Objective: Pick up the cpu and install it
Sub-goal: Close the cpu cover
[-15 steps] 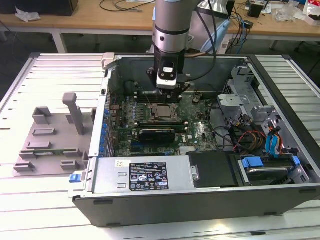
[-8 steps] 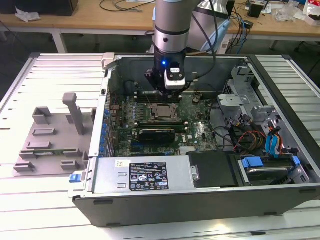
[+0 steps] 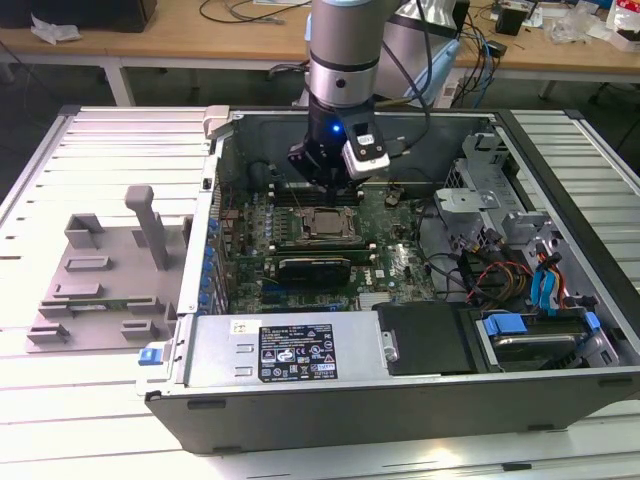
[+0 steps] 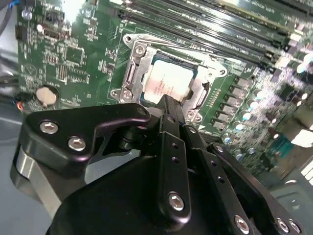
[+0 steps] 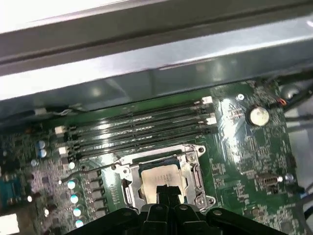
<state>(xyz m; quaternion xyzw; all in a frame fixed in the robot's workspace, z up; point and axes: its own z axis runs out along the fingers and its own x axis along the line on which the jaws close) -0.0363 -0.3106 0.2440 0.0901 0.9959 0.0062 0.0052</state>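
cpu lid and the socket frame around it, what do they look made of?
cpu: pale silvery metal plate, satin finish; it takes a soft, even glare.
socket frame: bare bright metal, probably stamped steel; sharp highlights on bent edges, screws at corners.

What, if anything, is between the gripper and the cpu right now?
Nothing visible. In the second wrist view the gripper points straight at the cpu, which lies inside the socket frame with its silvery top bare, and nothing crosses between them.

place: robotics lab | cues: open computer case [image 3: 400, 400], slatted metal table [image 3: 100, 140], cable-strewn workbench [image 3: 200, 35]
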